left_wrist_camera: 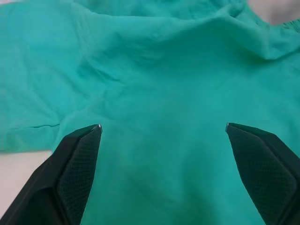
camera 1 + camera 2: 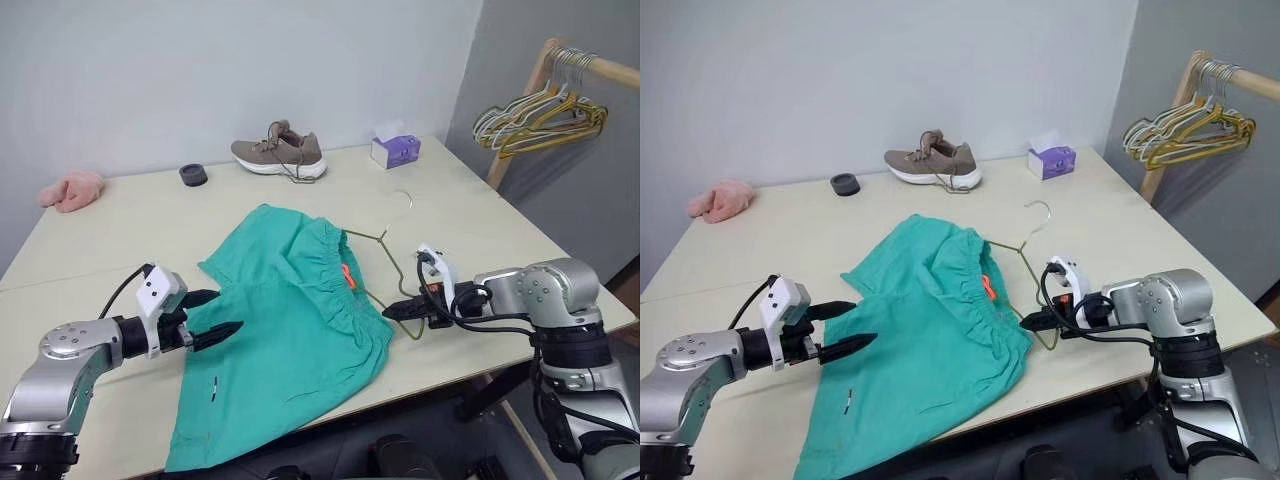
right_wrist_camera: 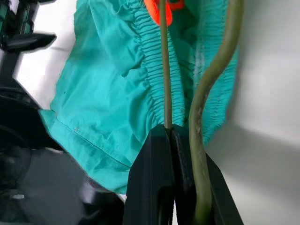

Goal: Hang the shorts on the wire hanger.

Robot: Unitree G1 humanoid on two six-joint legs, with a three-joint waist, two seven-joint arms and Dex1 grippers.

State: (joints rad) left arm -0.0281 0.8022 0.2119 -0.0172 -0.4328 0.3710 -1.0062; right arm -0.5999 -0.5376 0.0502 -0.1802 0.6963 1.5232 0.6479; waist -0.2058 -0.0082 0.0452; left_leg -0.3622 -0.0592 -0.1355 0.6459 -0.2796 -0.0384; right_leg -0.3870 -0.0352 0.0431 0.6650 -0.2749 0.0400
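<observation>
While our right end effector [image 2: 392, 311] pinches the wire hanger [image 2: 385, 262] at the shorts' [image 2: 290, 330] four o'clock for threading, our left end effector [image 2: 228, 314] gapes empty at nine o'clock

I can read no text, label, brand, number or sign anywhere in front of me. The purple tissue box [image 2: 396, 150] at the upper right of the frame carries markings too small for me to make out.
</observation>
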